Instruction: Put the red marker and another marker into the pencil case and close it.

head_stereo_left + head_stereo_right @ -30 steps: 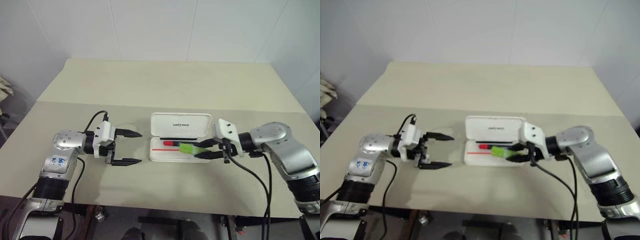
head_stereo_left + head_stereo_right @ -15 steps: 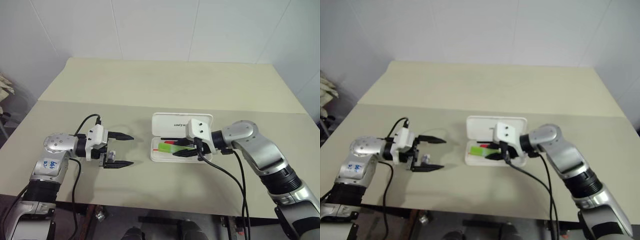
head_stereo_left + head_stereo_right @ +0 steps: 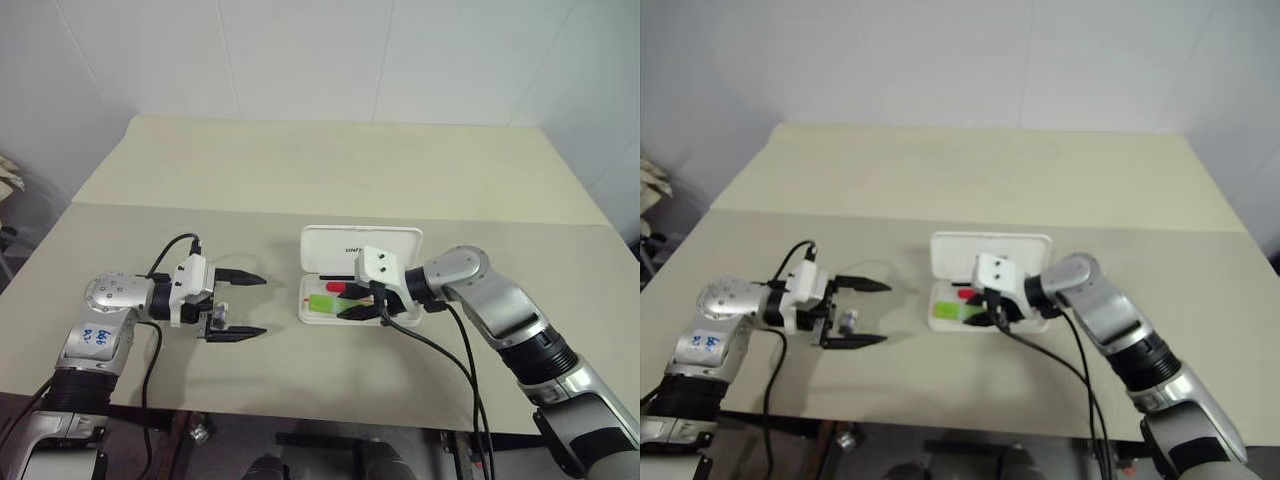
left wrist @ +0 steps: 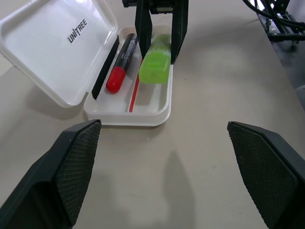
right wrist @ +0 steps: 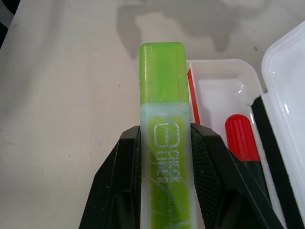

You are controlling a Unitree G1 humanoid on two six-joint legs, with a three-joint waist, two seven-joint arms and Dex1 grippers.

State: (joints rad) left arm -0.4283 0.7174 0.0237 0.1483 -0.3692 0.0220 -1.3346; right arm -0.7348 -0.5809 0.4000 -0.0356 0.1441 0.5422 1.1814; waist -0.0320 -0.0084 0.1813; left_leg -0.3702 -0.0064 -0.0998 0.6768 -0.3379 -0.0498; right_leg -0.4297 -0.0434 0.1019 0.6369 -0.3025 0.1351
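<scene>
Green marker held over the open pencil case (image 3: pixel 360 245).

Right gripper (image 3: pixel 352 305) is clamped on the green marker (image 4: pixel 156 62), low above the case's tray, beside the red marker (image 4: pixel 122 63) lying in the tray against the hinge side. Lid stands raised at the case's far edge. Left gripper (image 3: pixel 242 304) waits left of the case, jaws wide apart, with bare table (image 3: pixel 320 170) between them and beyond the lid.

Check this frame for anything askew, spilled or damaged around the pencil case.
Nothing stands out. The pencil case lies open on the table, its lid up, with the red marker lying straight in the tray. The right gripper holds the green marker over the tray, not yet released. The left gripper is open beside the case.
</scene>
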